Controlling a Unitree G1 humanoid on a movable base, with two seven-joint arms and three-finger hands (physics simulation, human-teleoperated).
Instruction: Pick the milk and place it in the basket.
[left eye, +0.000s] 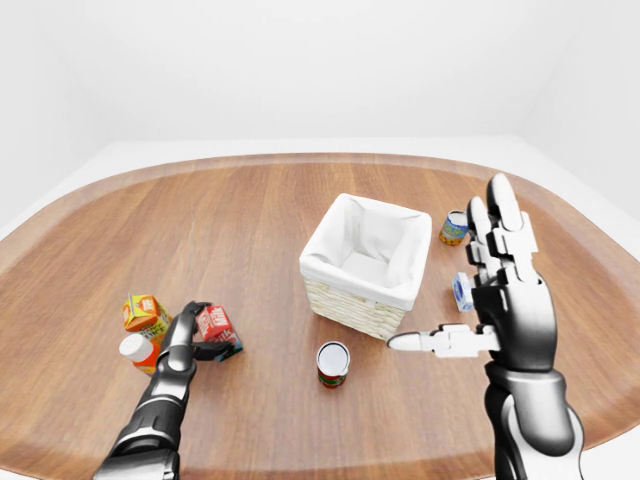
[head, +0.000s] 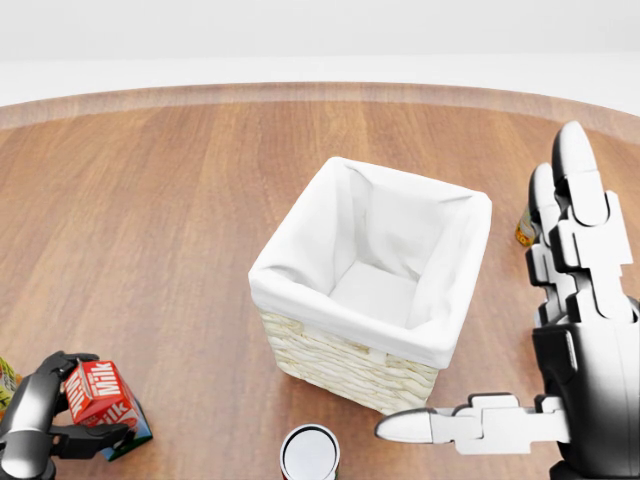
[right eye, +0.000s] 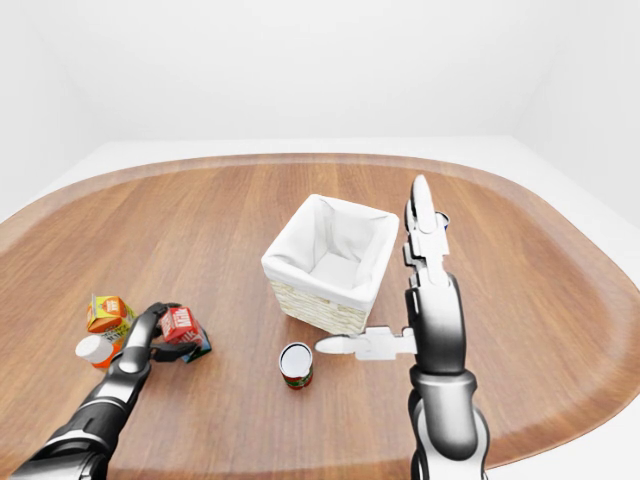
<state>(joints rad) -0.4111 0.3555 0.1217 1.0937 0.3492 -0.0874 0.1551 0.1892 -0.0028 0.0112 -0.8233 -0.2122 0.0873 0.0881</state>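
The left hand (head: 60, 405) is open round the milk (head: 98, 391), a red carton lettered in white, its dark fingers at the carton's top and lower edge at the bottom left of the head view. The carton sits low over the wooden surface (left eye: 230, 230), tilted, and it cannot be told whether it touches the wood. Just to its left in the left-eye view are an orange carton (left eye: 145, 313) and a white-capped bottle (left eye: 137, 350), close together. The basket (head: 372, 370), wicker with a white cloth lining, sits at the middle of the surface, well apart from the milk. A can (left eye: 333, 362) stands upright just below the basket. The right hand (left eye: 495, 300) is raised and spread wide to the right of the basket, fingers pointing up and thumb stretched toward it, holding nothing. Beyond it lie a second can (left eye: 454, 228) and a small blue-and-white box (left eye: 462, 291).
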